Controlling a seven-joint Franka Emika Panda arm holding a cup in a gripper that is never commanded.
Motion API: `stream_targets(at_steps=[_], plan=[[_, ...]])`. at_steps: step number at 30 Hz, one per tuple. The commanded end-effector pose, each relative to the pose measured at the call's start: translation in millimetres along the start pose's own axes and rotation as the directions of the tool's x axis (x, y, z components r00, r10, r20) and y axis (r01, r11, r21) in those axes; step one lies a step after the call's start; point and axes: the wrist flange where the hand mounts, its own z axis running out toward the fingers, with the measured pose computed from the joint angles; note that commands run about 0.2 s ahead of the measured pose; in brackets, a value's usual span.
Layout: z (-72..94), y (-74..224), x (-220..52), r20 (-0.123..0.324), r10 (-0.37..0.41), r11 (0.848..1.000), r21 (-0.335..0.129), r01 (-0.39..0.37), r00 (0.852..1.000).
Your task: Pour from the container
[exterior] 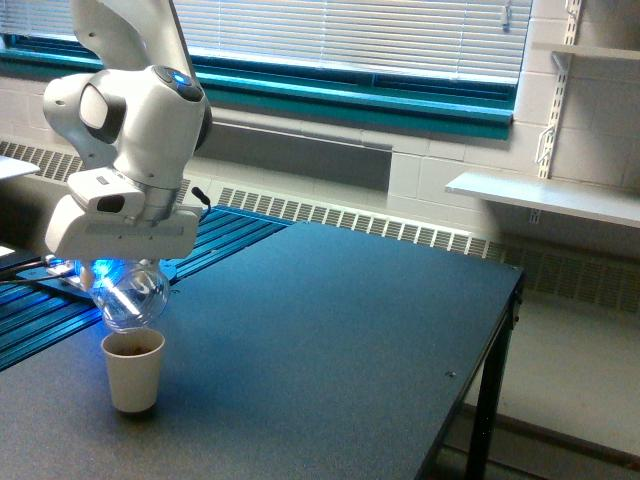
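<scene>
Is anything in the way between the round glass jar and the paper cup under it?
No, nothing visible is. The glass jar hangs tipped in the gripper directly above the white paper cup, with only open air between them. The cup's open top is uncovered.

White arm (130,110) bent down, wrist tilted; jaws hidden under hand.

Single exterior view, raised, angled down across table (340,330), facing window blinds (350,35)
</scene>
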Motion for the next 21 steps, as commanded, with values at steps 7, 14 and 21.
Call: stream_targets(at_steps=[7, 14, 21], plan=[[-6.4, -1.0, -1.7, -0.01, -0.022, 1.0, 0.007, 0.022, 1.0], [-11.4, 2.3, -2.9, -0.026, -0.018, 1.0, 0.016, 0.018, 1.0], [-18.4, 7.4, -2.7, -0.05, -0.009, 1.0, 0.027, 0.01, 0.999]])
